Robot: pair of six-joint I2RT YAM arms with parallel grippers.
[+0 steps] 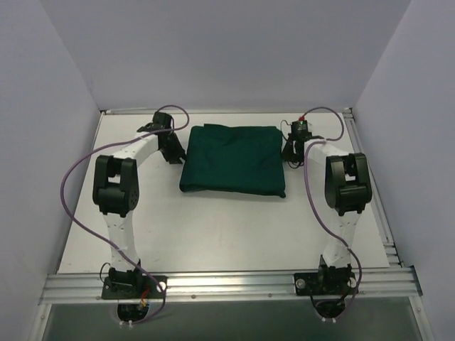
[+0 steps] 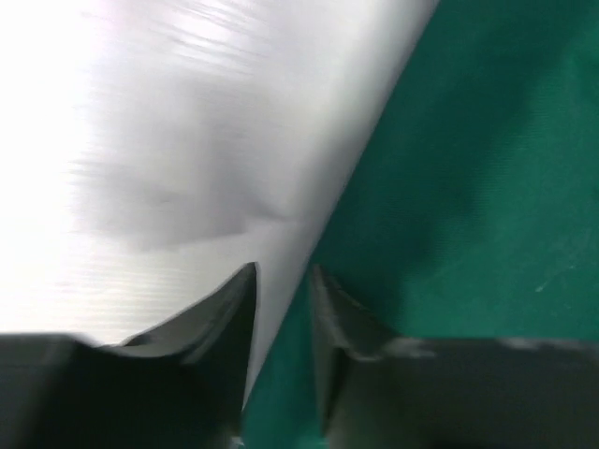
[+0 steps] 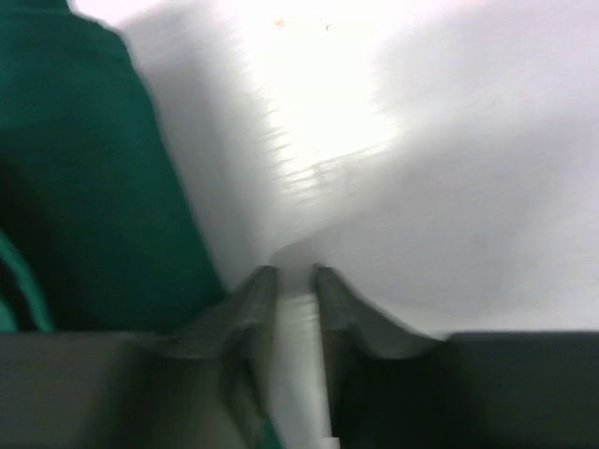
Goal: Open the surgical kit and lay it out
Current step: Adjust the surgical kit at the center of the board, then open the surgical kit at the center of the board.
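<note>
The surgical kit (image 1: 233, 160) is a folded dark green cloth bundle lying flat at the back middle of the white table. My left gripper (image 1: 173, 150) sits at the bundle's left edge. In the left wrist view this gripper (image 2: 284, 276) is open by a narrow gap, and the cloth's edge (image 2: 468, 168) runs diagonally into that gap over the table. My right gripper (image 1: 291, 153) is low at the bundle's right edge. The right wrist view shows it (image 3: 295, 273) open a little over the table, with the green cloth's edge running beneath its left finger.
An aluminium rail (image 1: 227, 284) carrying both arm bases crosses the near edge. Another rail (image 1: 370, 185) runs along the table's right side. White walls close in the left, back and right. Purple cables (image 1: 67, 192) loop beside each arm.
</note>
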